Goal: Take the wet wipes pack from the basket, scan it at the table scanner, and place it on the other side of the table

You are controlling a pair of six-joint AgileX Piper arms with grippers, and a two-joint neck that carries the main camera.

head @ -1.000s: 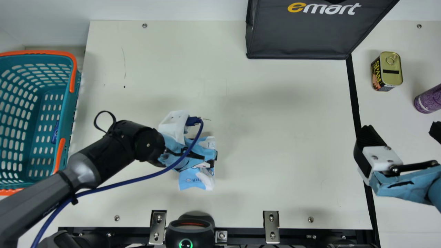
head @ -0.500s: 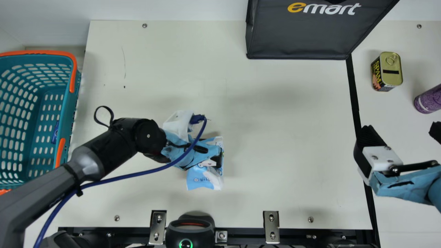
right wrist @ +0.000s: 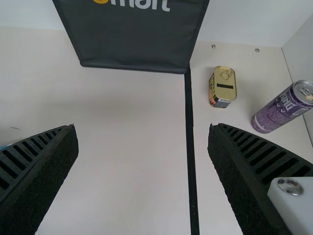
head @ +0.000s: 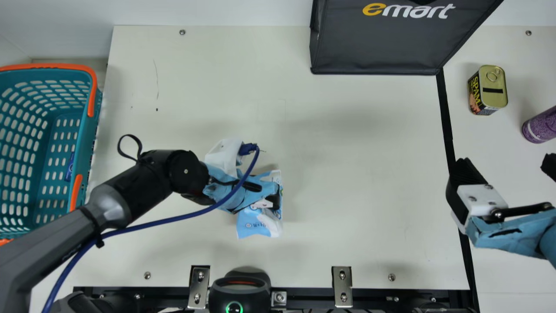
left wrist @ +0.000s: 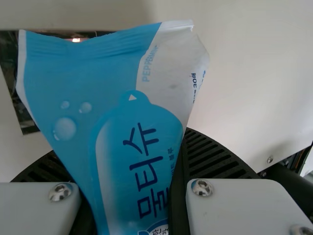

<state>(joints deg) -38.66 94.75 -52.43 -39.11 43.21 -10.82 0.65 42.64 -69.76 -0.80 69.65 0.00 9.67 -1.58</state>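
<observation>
Containing blue obj.: teal bskt.

A pale, seemingly smooth wall borders the cream table.

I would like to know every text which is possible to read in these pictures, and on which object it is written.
"emart": on the dark bag.
"SPAM": on the side of the tin.
"물티슈": in large letters on the wet wipes pack.
"30매": near the edge of that pack.
"PEPP...": also on that pack; the end is blurred.
The purple can has lettering, too unclear to read.
</observation>
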